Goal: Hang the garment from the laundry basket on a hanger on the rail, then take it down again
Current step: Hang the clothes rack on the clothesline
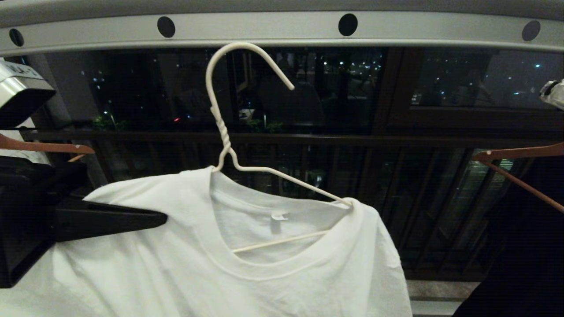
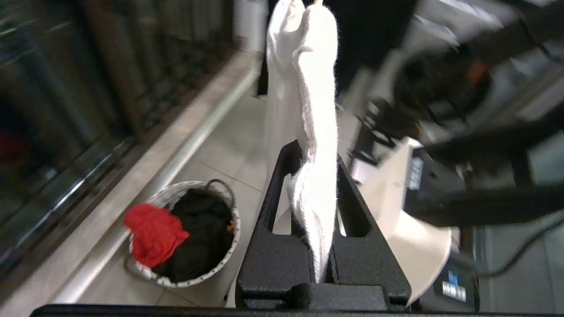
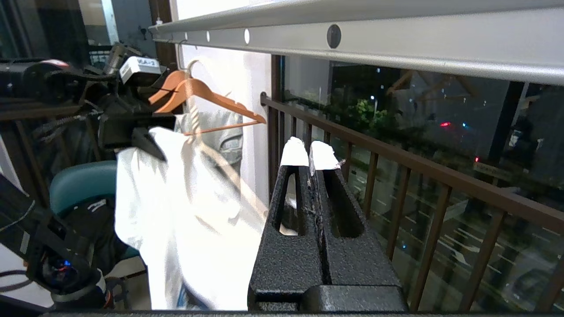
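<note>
Left jaws clamped around garment (image 2: 308, 132)

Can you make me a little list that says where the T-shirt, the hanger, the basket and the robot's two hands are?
T-shirt: white, draped on the hanger
hanger: thin white wire, tilted, hook just below the rail, not on it
left gripper: shut on the T-shirt's shoulder
right gripper: shut, holding nothing, off to the right by the balcony bars
laundry basket: on the floor, red cloth over its rim
</note>
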Robot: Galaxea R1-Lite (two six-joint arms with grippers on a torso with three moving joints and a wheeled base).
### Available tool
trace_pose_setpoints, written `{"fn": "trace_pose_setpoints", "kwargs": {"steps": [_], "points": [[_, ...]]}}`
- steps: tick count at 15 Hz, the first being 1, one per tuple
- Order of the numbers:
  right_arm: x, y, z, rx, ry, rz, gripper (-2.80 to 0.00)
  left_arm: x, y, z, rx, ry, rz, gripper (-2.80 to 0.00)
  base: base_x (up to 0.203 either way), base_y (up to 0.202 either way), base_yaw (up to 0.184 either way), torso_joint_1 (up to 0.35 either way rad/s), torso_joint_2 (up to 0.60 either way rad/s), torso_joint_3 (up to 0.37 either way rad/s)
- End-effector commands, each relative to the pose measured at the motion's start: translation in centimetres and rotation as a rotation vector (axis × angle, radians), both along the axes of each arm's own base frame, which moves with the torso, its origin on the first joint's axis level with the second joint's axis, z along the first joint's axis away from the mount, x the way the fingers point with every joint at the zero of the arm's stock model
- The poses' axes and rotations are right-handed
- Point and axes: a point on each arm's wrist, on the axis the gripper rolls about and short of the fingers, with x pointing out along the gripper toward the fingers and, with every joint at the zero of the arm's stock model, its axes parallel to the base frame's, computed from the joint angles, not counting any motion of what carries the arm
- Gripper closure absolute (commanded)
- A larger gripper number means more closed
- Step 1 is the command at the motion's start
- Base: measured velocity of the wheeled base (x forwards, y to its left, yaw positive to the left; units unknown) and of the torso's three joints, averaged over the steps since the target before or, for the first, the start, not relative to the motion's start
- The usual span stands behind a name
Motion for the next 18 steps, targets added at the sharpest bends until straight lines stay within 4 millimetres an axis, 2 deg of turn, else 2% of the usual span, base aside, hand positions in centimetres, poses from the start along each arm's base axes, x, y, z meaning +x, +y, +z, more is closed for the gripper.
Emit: {"fn": "trace_pose_setpoints", "kwargs": {"steps": [1,4,7,12,18], "points": [[0.0,0.0,0.1,0.000,-0.004,0.005,0.00,-0.7,1.2,0.1,-0.014,0.007,0.083,0.00,0.000,0.000,0.000,0.000,0.00,0.000],[0.1,0.0,0.0,-0.001,0.000,0.004,0.00,-0.4,1.2,0.0,-0.019,-0.007,0.083,0.00,0.000,0.000,0.000,0.000,0.00,0.000],[0.2,0.1,-0.1,-0.001,0.005,0.005,0.00,-1.4,1.3,0.3,-0.031,-0.032,0.091,0.00,0.000,0.000,0.000,0.000,0.00,0.000],[0.2,0.0,0.2,0.003,-0.001,0.003,0.00,-1.1,0.7,0.3,-0.040,0.001,0.052,0.00,0.000,0.000,0.000,0.000,0.00,0.000],[0.6,0.1,0.0,0.001,0.011,0.001,0.00,-2.1,0.8,0.7,-0.045,-0.026,0.057,0.00,0.000,0.000,0.000,0.000,0.00,0.000]]}}
